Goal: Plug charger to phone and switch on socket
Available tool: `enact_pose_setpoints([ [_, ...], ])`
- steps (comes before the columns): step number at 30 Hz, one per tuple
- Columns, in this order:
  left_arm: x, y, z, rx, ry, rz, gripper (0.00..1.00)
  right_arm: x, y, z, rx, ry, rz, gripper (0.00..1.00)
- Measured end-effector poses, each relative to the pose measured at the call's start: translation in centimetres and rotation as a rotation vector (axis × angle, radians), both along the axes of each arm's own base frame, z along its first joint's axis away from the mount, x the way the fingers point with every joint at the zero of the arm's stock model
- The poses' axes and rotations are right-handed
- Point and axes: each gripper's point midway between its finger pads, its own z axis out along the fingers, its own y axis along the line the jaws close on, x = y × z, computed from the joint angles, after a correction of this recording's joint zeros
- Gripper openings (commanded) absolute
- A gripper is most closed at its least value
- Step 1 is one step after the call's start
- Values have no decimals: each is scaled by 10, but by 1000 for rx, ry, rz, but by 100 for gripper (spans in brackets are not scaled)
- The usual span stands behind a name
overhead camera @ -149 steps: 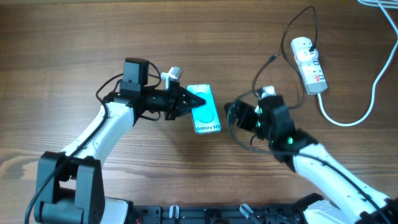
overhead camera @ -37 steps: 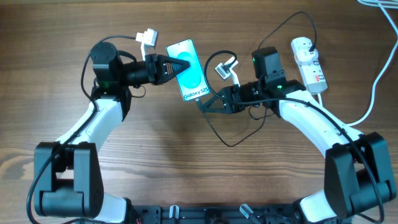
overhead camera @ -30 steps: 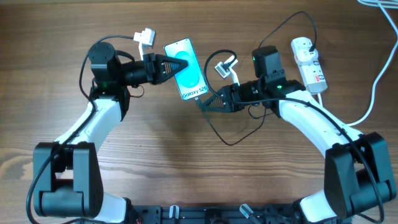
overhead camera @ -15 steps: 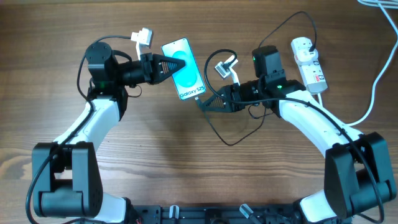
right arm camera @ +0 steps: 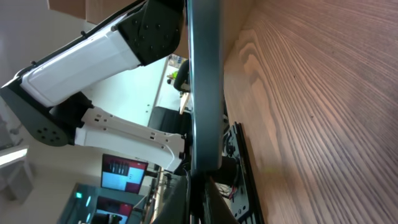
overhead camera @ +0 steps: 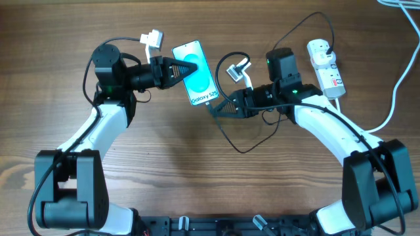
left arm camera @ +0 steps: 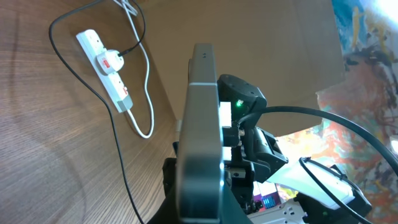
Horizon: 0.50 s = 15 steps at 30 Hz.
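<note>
Black charger [overhead camera: 244,151]: thin cable, right fingers [overhead camera: 227,108] pinch tip
Phone [overhead camera: 197,71]: slim slab, 11 o'clock of tip, left fingers [overhead camera: 172,68] clamp it

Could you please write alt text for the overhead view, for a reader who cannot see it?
Above a wooden table, the left hand grips the phone, screen facing up, while the right hand holds the charger by its plug tip at the phone's lower edge. The thin black cable loops away to the white socket at the right.
</note>
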Motion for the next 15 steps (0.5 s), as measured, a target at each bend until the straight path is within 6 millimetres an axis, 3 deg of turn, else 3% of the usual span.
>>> enact_pose_setpoints([
  [15, 3, -5, 1, 3, -8, 19, 4, 2, 1, 2, 9, -23, -1, 5],
])
